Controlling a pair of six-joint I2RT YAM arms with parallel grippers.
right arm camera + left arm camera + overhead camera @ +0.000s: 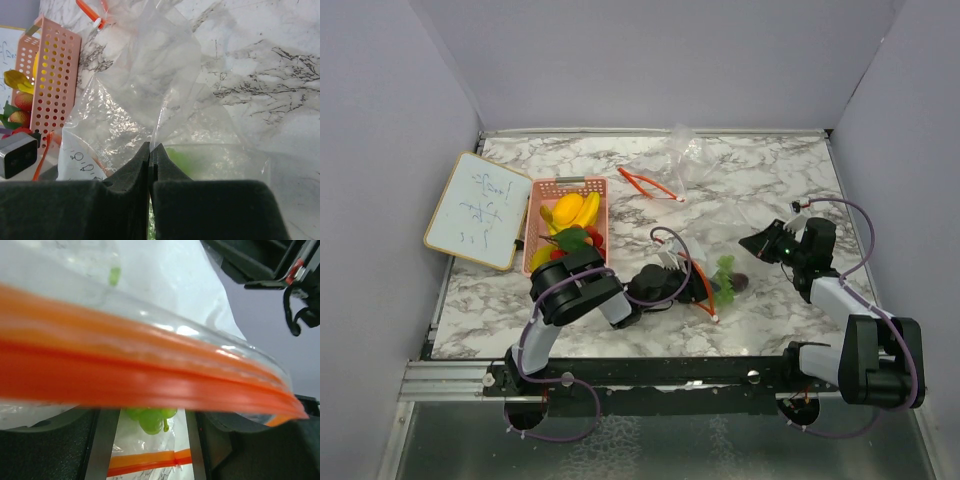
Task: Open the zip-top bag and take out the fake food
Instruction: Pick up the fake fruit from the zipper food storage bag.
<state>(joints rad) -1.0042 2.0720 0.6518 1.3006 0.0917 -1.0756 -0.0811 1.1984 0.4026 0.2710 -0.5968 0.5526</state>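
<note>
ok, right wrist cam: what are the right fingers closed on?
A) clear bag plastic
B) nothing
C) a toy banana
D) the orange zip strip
A: the right fingers are pressed together and the clear plastic of the bag comes up from between them; the banana lies off in the pink basket.

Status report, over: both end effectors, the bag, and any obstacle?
Left end effector open at orange zip strip. Right end effector shut on zip-top bag. Green grapes inside. No obstacle seen.
</note>
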